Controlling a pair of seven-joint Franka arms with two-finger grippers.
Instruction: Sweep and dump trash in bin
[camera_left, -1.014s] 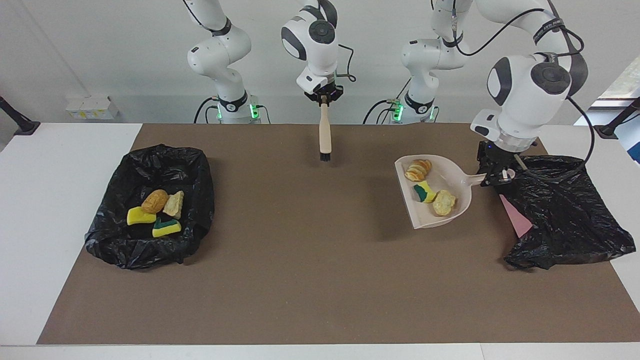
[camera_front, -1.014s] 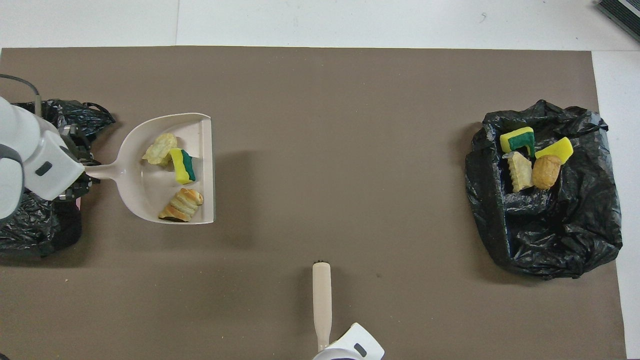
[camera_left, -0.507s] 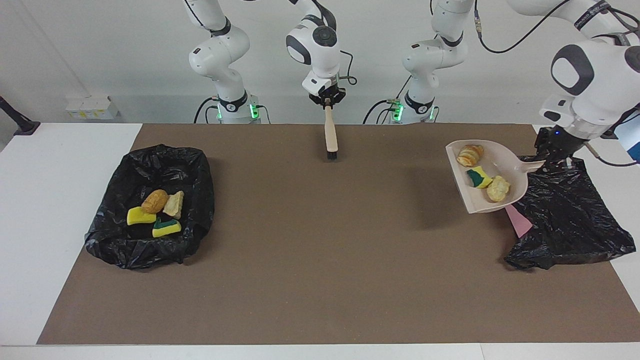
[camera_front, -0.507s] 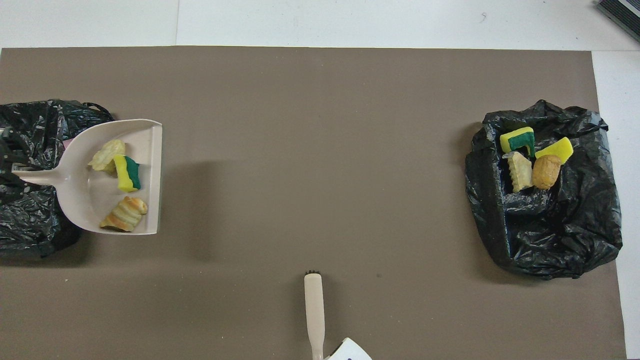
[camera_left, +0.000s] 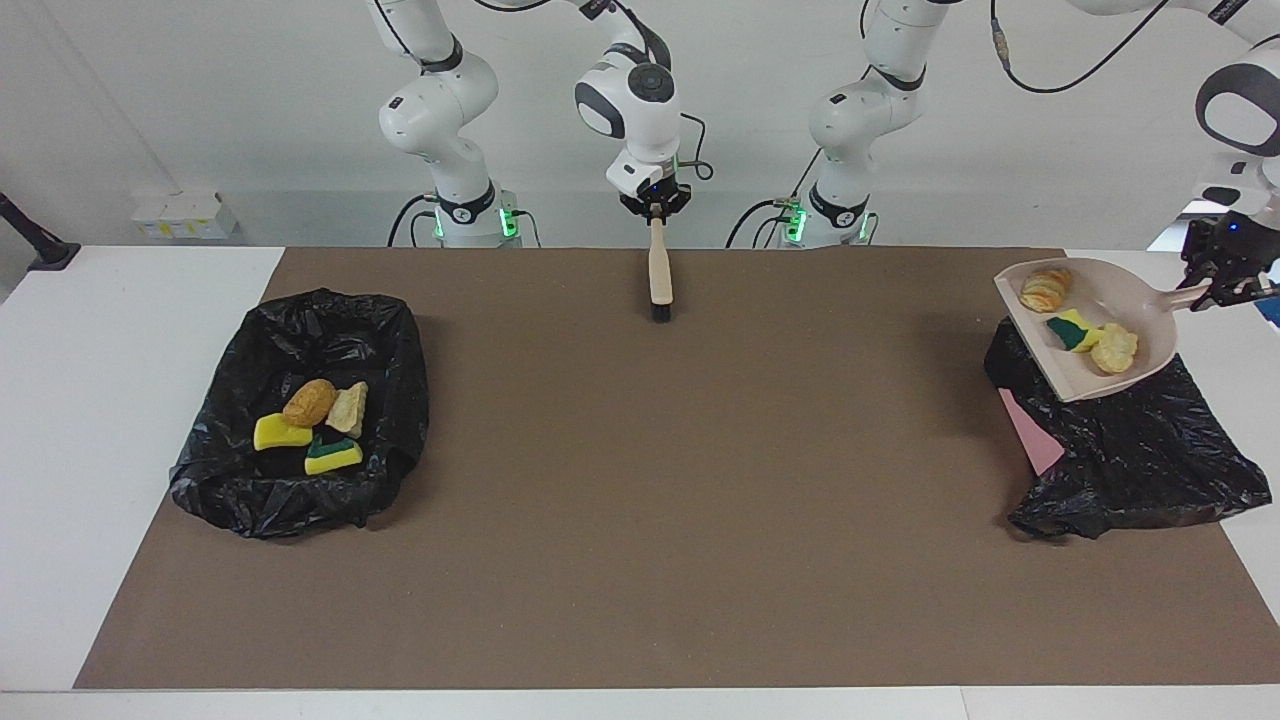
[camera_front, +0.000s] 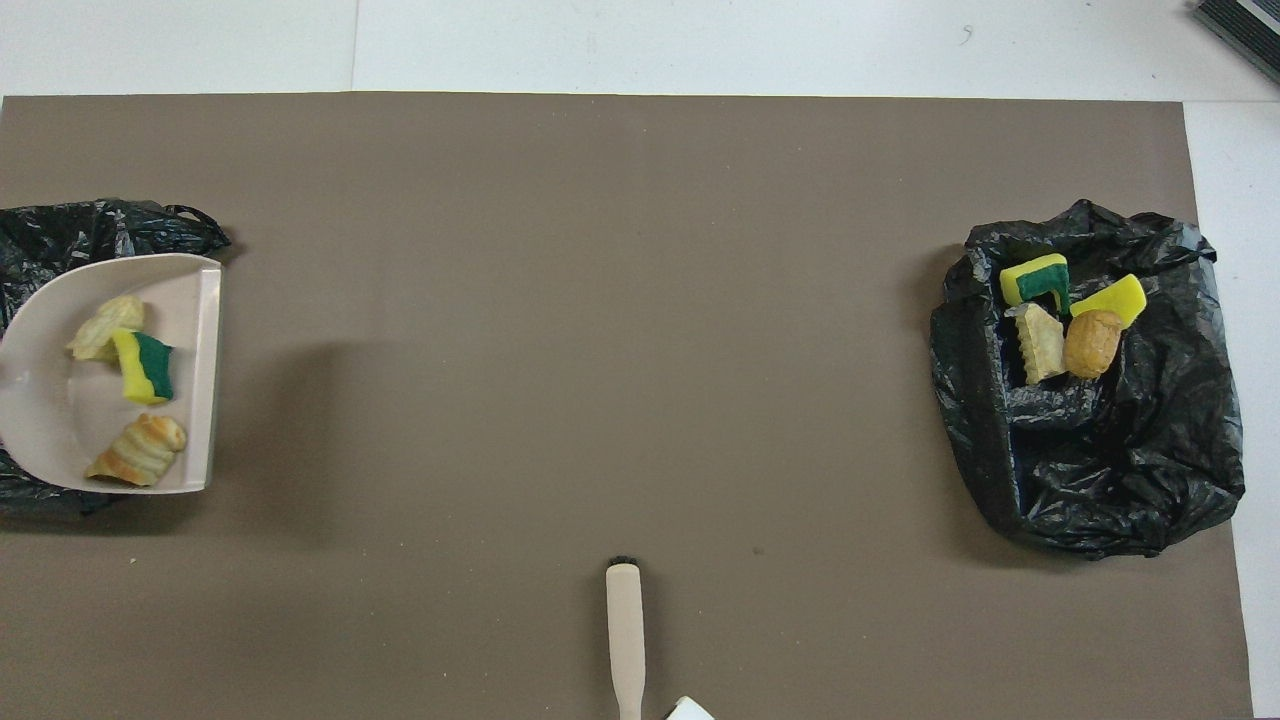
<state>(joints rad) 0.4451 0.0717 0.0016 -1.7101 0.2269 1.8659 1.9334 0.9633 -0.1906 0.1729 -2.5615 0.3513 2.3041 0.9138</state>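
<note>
Trash scraps (camera_left: 1078, 332) ride in a beige plastic dustpan (camera_left: 1140, 295), grasped by the left gripper (camera_left: 1222, 283) over a black bag-lined bin (camera_left: 1140, 450); right gripper (camera_left: 655, 204) clenches a beige brush (camera_left: 658, 272).

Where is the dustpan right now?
The dustpan is in the air, held by the left gripper over the black bag at the left arm's end of the table, with three scraps in it.

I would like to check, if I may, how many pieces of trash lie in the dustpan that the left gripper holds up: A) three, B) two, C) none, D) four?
A: the dustpan carries a croissant-like chunk, a green-backed sponge piece and a pale bread chunk.
</note>
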